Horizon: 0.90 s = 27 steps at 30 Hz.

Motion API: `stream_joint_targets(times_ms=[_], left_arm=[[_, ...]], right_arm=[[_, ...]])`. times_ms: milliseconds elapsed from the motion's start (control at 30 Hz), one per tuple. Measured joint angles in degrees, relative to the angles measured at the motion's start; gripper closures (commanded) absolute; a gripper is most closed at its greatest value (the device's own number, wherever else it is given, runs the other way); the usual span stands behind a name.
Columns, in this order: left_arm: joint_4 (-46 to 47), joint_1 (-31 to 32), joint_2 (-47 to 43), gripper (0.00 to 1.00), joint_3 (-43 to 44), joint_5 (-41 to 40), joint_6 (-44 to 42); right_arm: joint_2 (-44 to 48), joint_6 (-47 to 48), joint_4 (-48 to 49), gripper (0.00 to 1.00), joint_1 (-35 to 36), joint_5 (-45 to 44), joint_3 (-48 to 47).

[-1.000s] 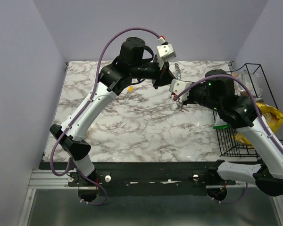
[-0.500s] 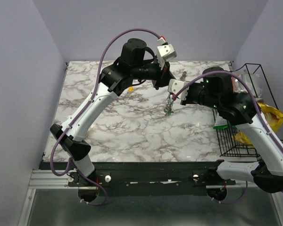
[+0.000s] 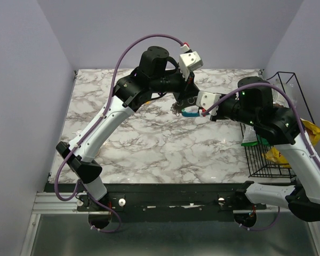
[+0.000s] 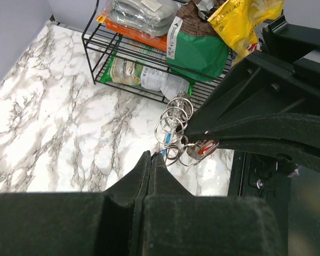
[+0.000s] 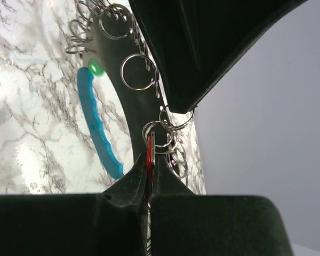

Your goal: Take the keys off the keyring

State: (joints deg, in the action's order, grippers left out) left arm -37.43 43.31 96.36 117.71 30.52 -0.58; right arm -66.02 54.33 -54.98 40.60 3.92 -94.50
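Note:
The keyring hangs in the air between my two grippers above the table's middle. Its bright blue part [image 3: 191, 113] shows in the top view and in the right wrist view [image 5: 98, 125], with a dark grey band [image 5: 120, 101] beside it. Several small silver rings [image 4: 173, 125] hang on it. My right gripper [image 5: 150, 160] is shut on a red-headed key [image 5: 149, 149], also seen from the left wrist [image 4: 204, 150]. A green key head [image 5: 96, 68] sits by the blue part. My left gripper [image 4: 152, 156] is shut on the thin ring wire. A small yellow-orange piece lies on the table by my left arm.
A black wire rack [image 3: 288, 133] with snack bags stands at the table's right edge, close behind my right arm; it also shows in the left wrist view [image 4: 138, 53]. The marble table [image 3: 122, 144] lies below the grippers. Grey walls enclose the back and sides.
The bunch hung down from my right gripper half a second ago. Now the bunch has swung up to the left and is stretched between both grippers, slightly higher.

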Motion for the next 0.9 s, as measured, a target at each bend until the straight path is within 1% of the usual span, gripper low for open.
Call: stream_joint_targets(times_ms=[233,400,900], left_arm=[[0.1,0.2,0.0,1.0,0.0,-0.5,0.0],[0.1,0.2,0.0,1.0,0.0,-0.6,0.0],[3.3,0.3,-0.1,1.0,0.0,-2.7,0.0]], right_arm=[[0.3,0.2,0.2,0.99,-0.8,-0.1,0.2],[1.5,0.3,1.9,0.99,-1.0,-1.7,2.2],[1.5,-1.8,6.7,0.99,-2.9,-5.8,1.9]])
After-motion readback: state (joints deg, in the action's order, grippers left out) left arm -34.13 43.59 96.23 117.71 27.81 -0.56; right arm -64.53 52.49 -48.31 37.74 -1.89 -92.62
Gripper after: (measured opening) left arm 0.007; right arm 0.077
